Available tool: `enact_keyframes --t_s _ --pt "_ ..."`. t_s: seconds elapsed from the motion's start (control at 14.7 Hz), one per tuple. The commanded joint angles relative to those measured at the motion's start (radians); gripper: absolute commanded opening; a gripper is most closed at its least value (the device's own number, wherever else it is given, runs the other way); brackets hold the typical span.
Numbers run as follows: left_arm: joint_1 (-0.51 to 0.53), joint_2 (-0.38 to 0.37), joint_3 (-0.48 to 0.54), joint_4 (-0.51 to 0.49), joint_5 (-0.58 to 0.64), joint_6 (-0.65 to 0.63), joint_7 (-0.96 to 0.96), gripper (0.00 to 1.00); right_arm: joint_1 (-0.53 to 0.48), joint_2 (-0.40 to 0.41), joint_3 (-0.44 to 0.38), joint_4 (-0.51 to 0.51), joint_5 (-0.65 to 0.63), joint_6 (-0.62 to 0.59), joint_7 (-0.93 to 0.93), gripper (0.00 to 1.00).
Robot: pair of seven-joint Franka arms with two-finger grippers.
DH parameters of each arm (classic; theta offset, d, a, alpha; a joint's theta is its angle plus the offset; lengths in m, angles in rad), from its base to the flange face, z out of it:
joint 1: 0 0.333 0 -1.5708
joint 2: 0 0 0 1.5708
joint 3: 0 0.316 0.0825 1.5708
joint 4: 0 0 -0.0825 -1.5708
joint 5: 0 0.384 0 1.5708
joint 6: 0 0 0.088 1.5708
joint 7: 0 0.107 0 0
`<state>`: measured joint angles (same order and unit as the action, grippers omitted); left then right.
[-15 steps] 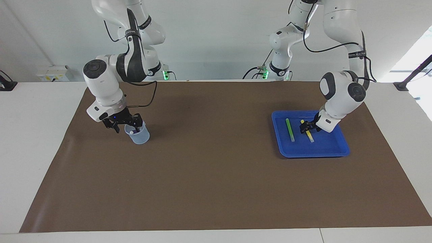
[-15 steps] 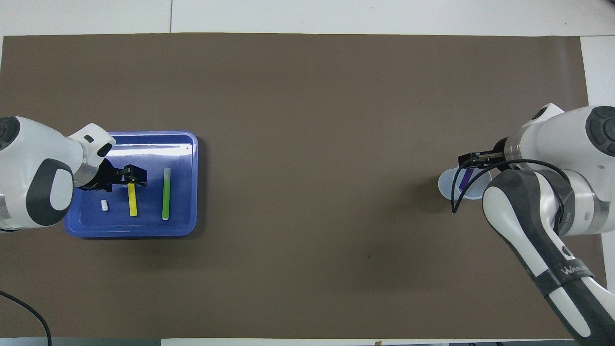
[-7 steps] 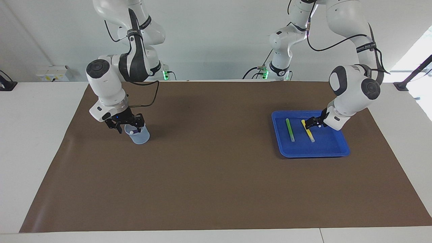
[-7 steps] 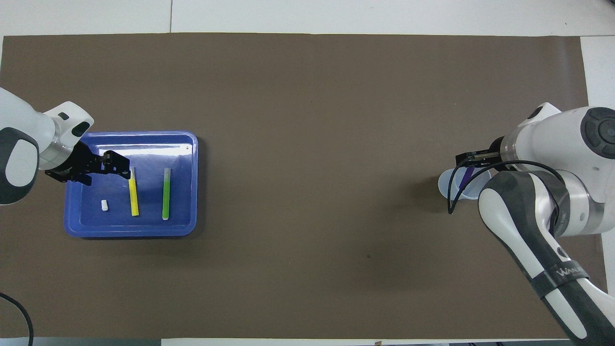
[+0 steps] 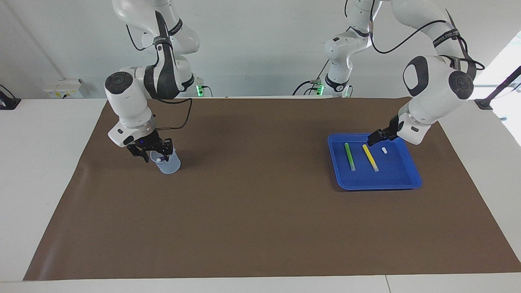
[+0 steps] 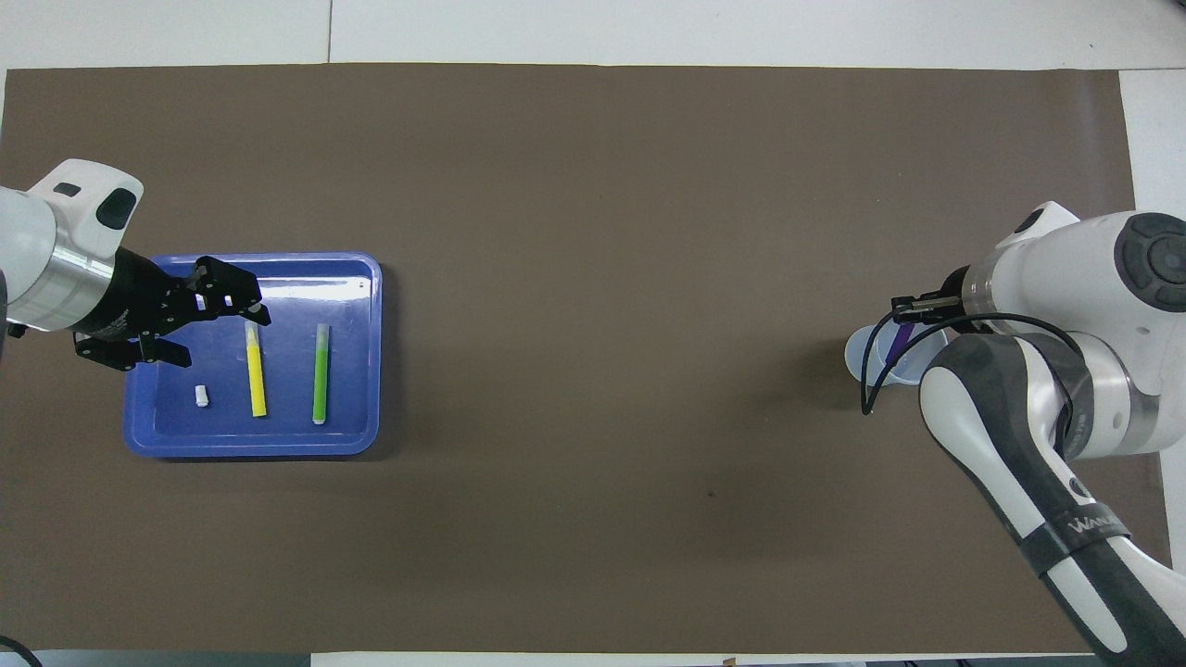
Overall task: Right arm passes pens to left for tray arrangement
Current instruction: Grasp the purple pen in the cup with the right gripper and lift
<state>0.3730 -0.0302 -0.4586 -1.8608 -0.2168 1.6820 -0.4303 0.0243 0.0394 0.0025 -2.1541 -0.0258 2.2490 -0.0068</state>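
Note:
The blue tray [image 5: 378, 187] [image 6: 250, 449] lies toward the left arm's end of the table. A green pen [image 5: 349, 156] [image 6: 321, 373] and a yellow pen [image 5: 370, 158] [image 6: 255, 371] lie side by side in it. My left gripper [image 5: 376, 136] [image 6: 222, 335] hangs open and empty high above the tray. The purple pen [image 6: 895, 345] stands slanted in a translucent cup [image 5: 169, 165] [image 6: 862, 357] toward the right arm's end. My right gripper [image 5: 156, 154] [image 6: 913, 310] reaches into the cup's mouth, its fingertips closing on the purple pen's upper end.
A tiny white piece [image 5: 384, 149] [image 6: 201, 396] lies in the tray beside the yellow pen. A brown mat [image 5: 260, 211] covers the table between cup and tray. The right arm's black cable [image 6: 876, 371] loops over the cup.
My left gripper has risen off the yellow pen, still open. My right gripper's fingers are closing over the cup; the purple pen has not moved.

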Motion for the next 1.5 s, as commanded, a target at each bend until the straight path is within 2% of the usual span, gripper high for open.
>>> enact_keyframes --t_s 0.0,0.27,0.68,0.89,1.09,1.36,1.43 --pt "-0.014 -0.076 0.006 -0.017 -0.088 -0.035 -0.115 1.0 -0.001 -0.02 0.004 -0.023 -0.009 0.02 0.039 0.0" --pt "-0.074 -0.151 0.006 -0.034 -0.137 -0.041 -0.278 1.0 -0.003 -0.029 0.016 0.003 -0.008 -0.02 0.088 0.0" --pt "-0.075 -0.206 0.009 -0.034 -0.297 -0.028 -0.493 1.0 -0.003 -0.182 0.016 0.037 -0.005 -0.153 0.091 0.0" --pt "-0.075 -0.247 0.009 -0.052 -0.355 0.013 -0.651 1.0 -0.003 -0.21 0.034 0.138 -0.005 -0.3 0.126 0.0" --pt "-0.077 -0.342 0.009 -0.13 -0.421 0.097 -0.761 1.0 -0.003 -0.191 0.079 0.204 0.015 -0.332 0.238 0.0" --pt "-0.117 -0.399 0.006 -0.182 -0.463 0.208 -0.986 1.0 -0.003 -0.182 0.111 0.211 0.22 -0.293 0.502 0.0" --pt "-0.135 -0.41 0.006 -0.196 -0.463 0.253 -1.054 1.0 -0.003 -0.181 0.143 0.223 0.269 -0.295 0.587 0.0"
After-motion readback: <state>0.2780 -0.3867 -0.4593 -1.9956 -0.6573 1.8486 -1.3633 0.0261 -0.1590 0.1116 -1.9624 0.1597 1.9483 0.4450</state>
